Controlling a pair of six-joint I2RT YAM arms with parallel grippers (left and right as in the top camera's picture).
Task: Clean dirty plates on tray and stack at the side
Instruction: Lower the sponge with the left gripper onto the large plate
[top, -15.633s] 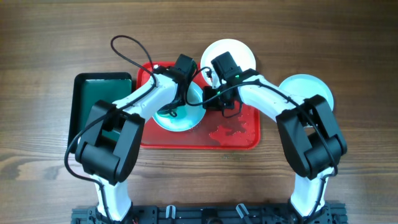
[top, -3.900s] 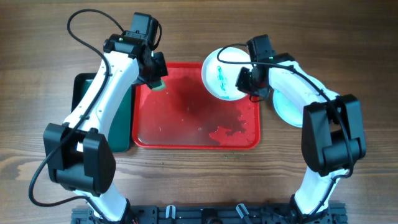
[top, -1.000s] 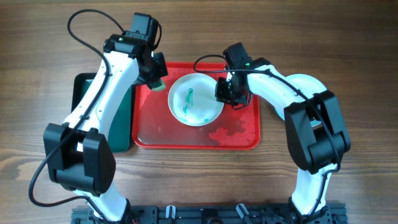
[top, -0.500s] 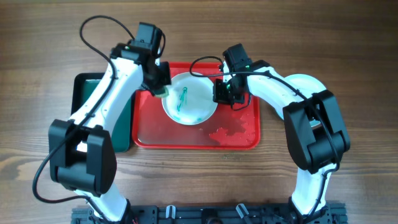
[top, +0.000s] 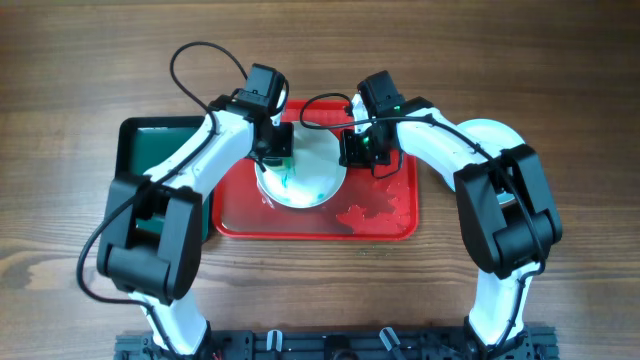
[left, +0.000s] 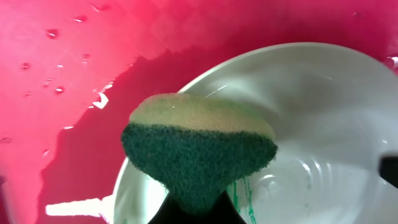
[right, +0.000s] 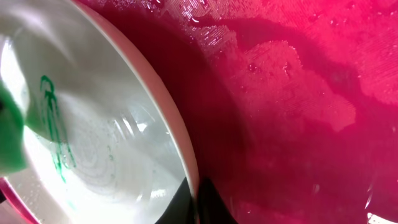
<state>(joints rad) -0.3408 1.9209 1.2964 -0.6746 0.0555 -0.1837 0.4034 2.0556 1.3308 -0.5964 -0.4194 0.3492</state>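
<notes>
A white plate (top: 310, 175) with a teal-green streak (top: 288, 180) sits tilted over the red tray (top: 380, 215). My right gripper (top: 350, 150) is shut on the plate's right rim (right: 186, 162). My left gripper (top: 277, 152) is shut on a green and tan sponge (left: 199, 149), held just over the plate's left part (left: 311, 124), near the streak (left: 245, 193). In the right wrist view the streak (right: 53, 124) runs down the plate's inside. Another white plate (top: 495, 135) lies on the table right of the tray, partly hidden by my right arm.
A dark green tray (top: 150, 150) lies left of the red tray. The red tray's floor is wet, with water patches (top: 365, 212) at the lower right. Cables loop above both wrists.
My left gripper has moved right and down with the sponge, from the tray's upper left corner to over the plate. The plate has shifted slightly left and tilted up.
</notes>
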